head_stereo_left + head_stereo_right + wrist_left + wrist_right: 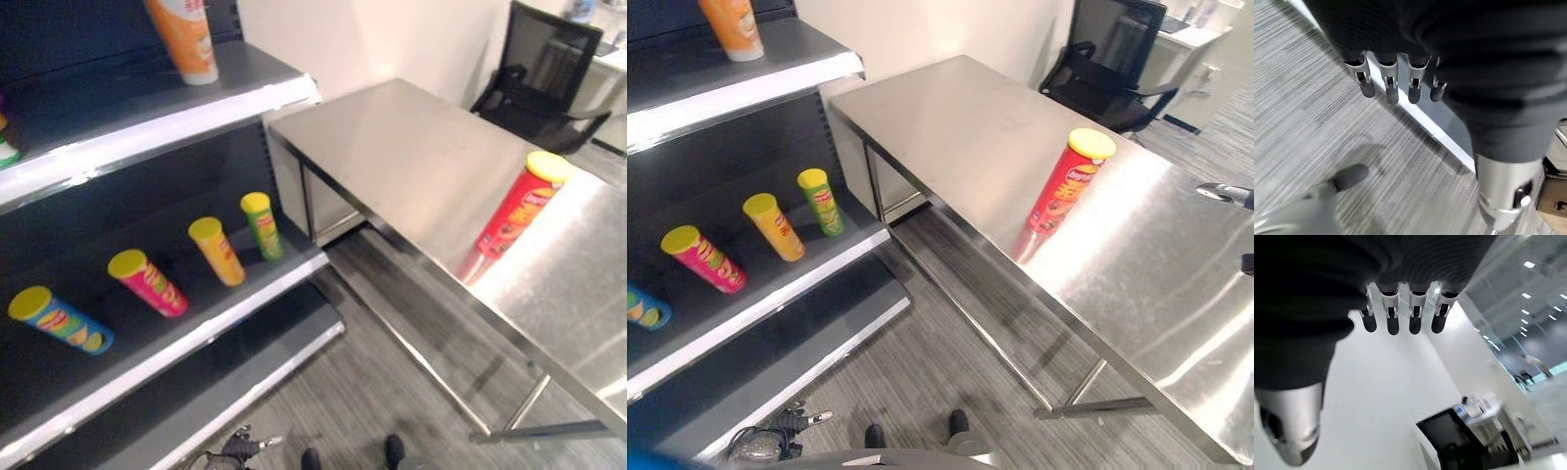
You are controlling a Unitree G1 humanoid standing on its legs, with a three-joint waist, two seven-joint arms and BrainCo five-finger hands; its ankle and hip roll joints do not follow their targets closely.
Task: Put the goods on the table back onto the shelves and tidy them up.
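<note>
Red crisp tube (1068, 183) with yellow lid upright on the steel table (950, 117), alone there, touched by nothing. Right hand (1400, 316) empty, fingers straight and relaxed, pointing at a white wall, well apart from the tube; a fingertip of it just visible at the table's far right edge. Left hand (1396, 81) likewise slack and empty, fingers hanging over grey striped floor (1312, 122) beside the shelf's pale base edge. On the shelf unit (211, 328), far from both hands: blue tube (61, 320), pink tube (147, 282), yellow tube (217, 251) and green tube (262, 225) in a row on the middle shelf, orange tube (186, 39) on the upper one. Black office chair (539, 83) beyond the table.
</note>
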